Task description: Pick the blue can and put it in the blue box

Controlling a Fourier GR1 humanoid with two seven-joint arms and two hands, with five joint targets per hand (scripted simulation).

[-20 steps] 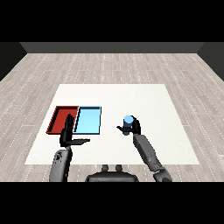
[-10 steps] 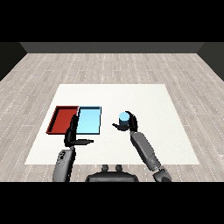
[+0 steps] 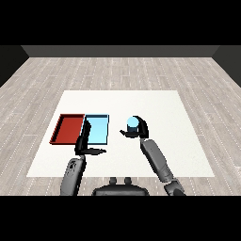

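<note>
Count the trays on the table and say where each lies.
2. The red tray lies at the table's left; the light blue tray lies beside it on its right, partly behind the left hand. None seems hidden.

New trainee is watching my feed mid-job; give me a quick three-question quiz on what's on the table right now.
1. True or false: the blue can already lies in the blue tray.
2. Which hand holds the can: A) left hand B) right hand?
3. Fill in: the red tray lies to the ___ of the blue tray.

Key: 1 false; 2 B; 3 left.
</note>
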